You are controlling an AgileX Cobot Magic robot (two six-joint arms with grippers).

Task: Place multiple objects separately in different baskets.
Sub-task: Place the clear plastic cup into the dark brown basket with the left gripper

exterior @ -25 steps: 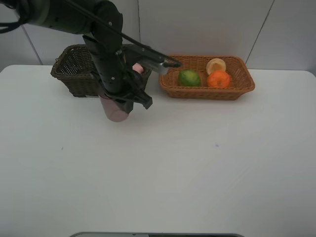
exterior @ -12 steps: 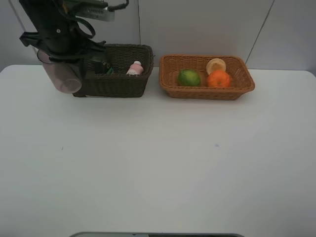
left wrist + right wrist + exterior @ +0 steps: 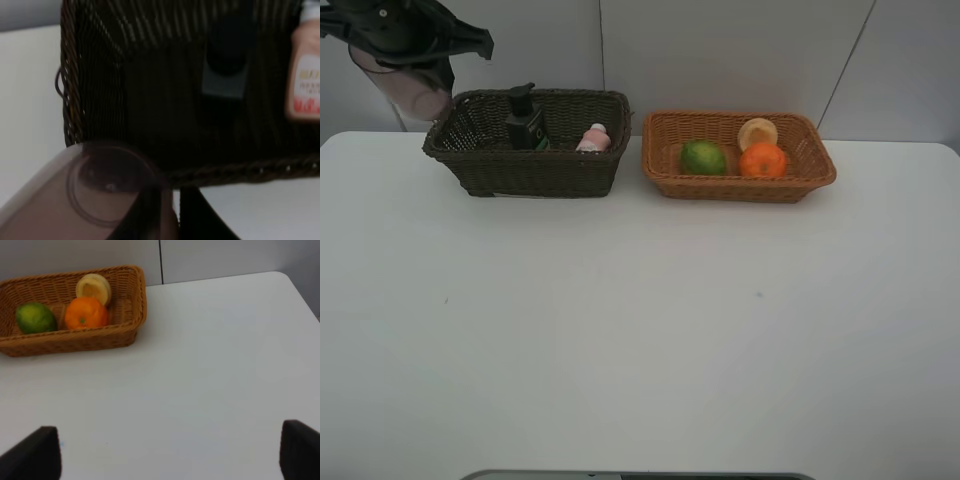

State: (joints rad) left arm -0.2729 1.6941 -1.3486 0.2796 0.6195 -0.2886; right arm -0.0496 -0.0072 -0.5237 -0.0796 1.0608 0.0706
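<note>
My left gripper [image 3: 402, 52] is shut on the translucent mauve cup [image 3: 412, 92] and holds it in the air by the left end of the dark brown basket [image 3: 525, 170]. In the left wrist view the cup [image 3: 95, 195] hangs over the basket's rim [image 3: 67, 100]. The basket holds the dark green pump bottle [image 3: 526, 122] and the pink white-capped bottle [image 3: 593, 138]. The light tan basket [image 3: 740, 188] holds the green citrus [image 3: 703, 157], the orange [image 3: 762, 160] and the pale yellow round fruit [image 3: 757, 132]. My right gripper [image 3: 167, 455] is open and empty over the table.
The two baskets stand side by side at the back of the white table [image 3: 640, 330], close to the wall. The right wrist view shows the tan basket [image 3: 125, 335] and the table's far right corner [image 3: 280, 277].
My left gripper has carried the cup from the table in front of the dark basket up and to the left, to the basket's left end. The baskets and their contents have not moved.
</note>
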